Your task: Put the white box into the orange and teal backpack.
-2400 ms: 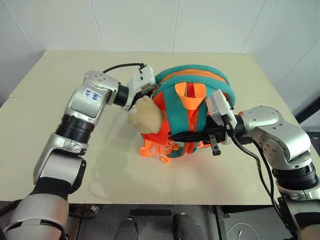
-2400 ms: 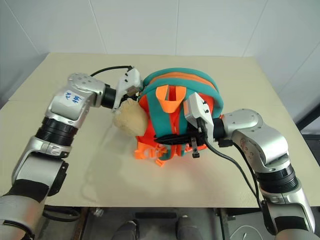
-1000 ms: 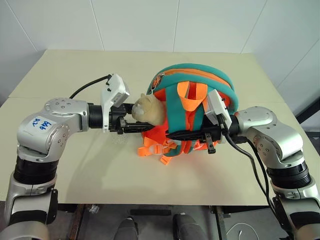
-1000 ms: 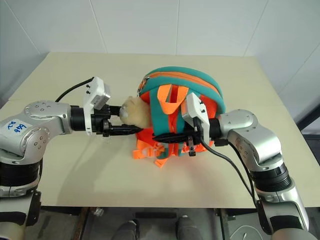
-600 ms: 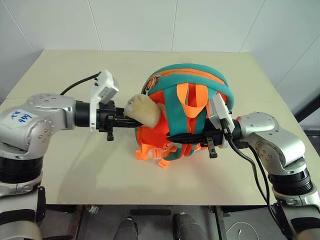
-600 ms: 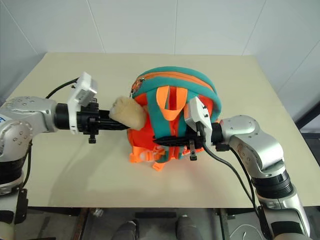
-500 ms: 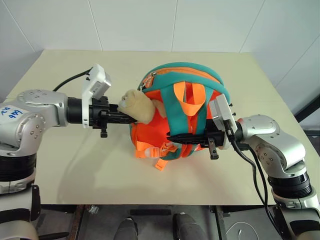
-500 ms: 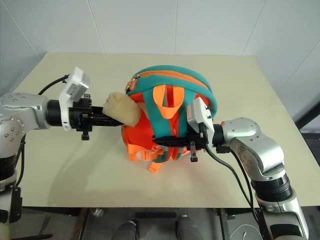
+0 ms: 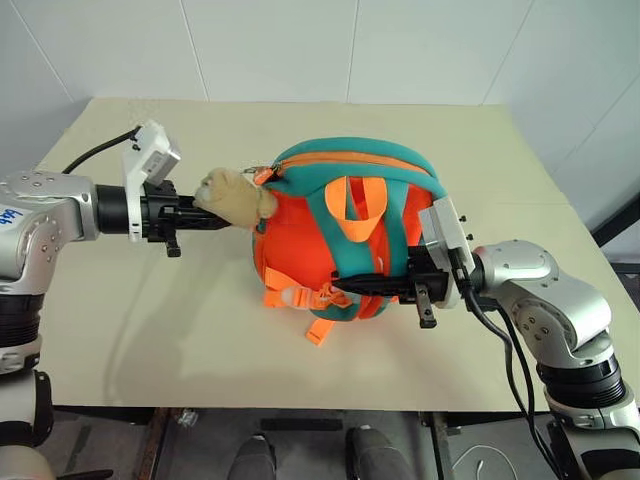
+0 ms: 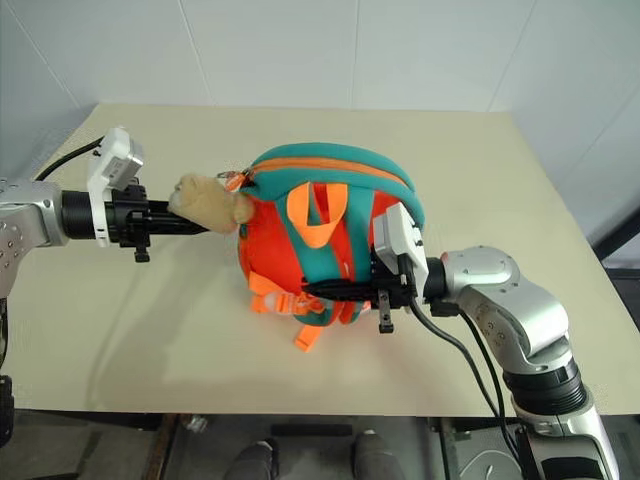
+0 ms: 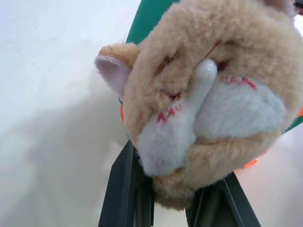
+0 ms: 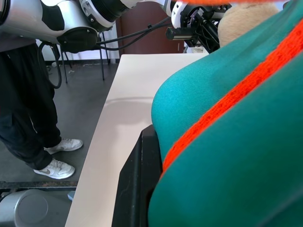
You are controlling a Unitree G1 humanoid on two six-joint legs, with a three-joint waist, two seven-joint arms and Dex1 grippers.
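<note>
The orange and teal backpack point(image 9: 340, 210) stands in the middle of the beige table point(image 9: 150, 320). A tan plush toy point(image 9: 232, 195) hangs at its left side by the zipper end. My left gripper point(image 9: 213, 213) is shut on that toy, with black fingers point(image 11: 125, 189) on either side of the plush point(image 11: 208, 94). From the right, my right gripper point(image 9: 342, 283) lies level across the backpack's front. It is shut on a teal shoulder strap point(image 12: 227, 118), one finger point(image 12: 137, 184) pressed against it. The white box is out of view.
Orange webbing loops and buckles point(image 9: 300, 300) hang at the backpack's lower front. A white tiled wall runs behind the table's far edge. A person's legs and white sneakers point(image 12: 28, 118) stand on the dark floor beside the table.
My left gripper closed on the plush toy and drew it leftward. The backpack's top followed to the left and the bag settled lower. The right gripper kept its hold and place.
</note>
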